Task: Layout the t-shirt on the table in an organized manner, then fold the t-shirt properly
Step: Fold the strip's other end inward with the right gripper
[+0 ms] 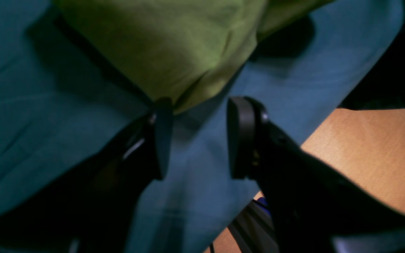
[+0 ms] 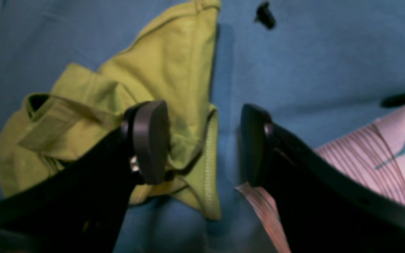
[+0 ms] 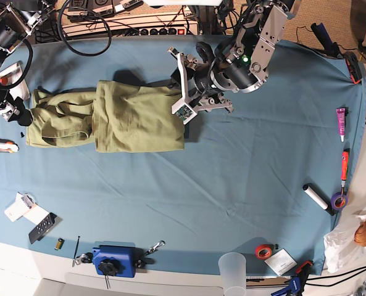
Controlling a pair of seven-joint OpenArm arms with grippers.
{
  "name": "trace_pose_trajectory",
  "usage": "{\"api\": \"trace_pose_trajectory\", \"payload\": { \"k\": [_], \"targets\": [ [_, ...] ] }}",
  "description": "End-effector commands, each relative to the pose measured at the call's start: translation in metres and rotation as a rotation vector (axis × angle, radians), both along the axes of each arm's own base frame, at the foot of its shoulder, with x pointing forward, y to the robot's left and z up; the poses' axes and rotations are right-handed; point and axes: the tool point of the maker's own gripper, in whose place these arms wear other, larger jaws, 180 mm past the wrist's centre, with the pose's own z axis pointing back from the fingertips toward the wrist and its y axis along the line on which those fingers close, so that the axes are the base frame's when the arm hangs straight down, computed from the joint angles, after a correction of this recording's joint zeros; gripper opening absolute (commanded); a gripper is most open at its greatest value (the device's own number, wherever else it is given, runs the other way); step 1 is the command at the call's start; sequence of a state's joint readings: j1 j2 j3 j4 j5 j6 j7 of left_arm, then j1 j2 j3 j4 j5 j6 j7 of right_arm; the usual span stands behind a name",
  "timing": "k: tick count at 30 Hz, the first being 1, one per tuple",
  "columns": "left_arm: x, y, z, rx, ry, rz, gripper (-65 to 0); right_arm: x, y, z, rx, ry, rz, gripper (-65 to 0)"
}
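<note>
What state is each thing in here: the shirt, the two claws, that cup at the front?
t-shirt: lying on the table, partly folded, bunched at one end.
left gripper: jaws apart, a shirt corner by one fingertip, grip unclear.
right gripper: open, holding nothing, over the shirt's edge.
plastic cup: upright at the table's front edge.

- The olive-green t-shirt (image 3: 118,117) lies partly folded, its body a flat rectangle and the sleeve end bunched at one side.
- The teal-covered table (image 3: 232,185) bears it toward the far left.
</note>
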State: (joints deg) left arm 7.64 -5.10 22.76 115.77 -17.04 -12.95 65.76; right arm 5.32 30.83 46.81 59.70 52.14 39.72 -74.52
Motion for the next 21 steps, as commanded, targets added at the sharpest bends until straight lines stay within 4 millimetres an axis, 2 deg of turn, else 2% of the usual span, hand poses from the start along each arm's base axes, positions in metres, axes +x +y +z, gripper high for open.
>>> {"api": "trace_pose_trajectory", "payload": {
  "k": [1,8,12,14,18,21],
  "targets": [
    [0.005,-0.005,0.011,-0.035,-0.033,0.000,-40.8,0.010,-0.006,0.016,-0.027,-0.047,0.003,-32.4],
    [0.005,-0.005,0.012,-0.035,-0.034,0.000,-40.8,0.008,0.041,-0.024,0.051,0.021,0.058,-32.4],
    [0.005,-0.005,0.011,-0.034,-0.033,-0.001,-40.8,0.005,0.049,-0.031,0.071,0.034,0.064,-34.8],
    [0.005,-0.005,0.011,-0.034,-0.033,0.000,-40.8,0.005,0.048,-0.030,0.069,0.032,0.062,-40.8],
    [0.005,-0.005,0.012,-0.036,-0.034,0.000,-40.8,0.003,0.049,-0.031,0.072,0.046,0.070,-65.0],
    [0.005,-0.005,0.011,-0.035,-0.034,0.000,-40.8,0.005,0.046,-0.027,0.061,0.036,0.068,-65.0]
  ]
}}
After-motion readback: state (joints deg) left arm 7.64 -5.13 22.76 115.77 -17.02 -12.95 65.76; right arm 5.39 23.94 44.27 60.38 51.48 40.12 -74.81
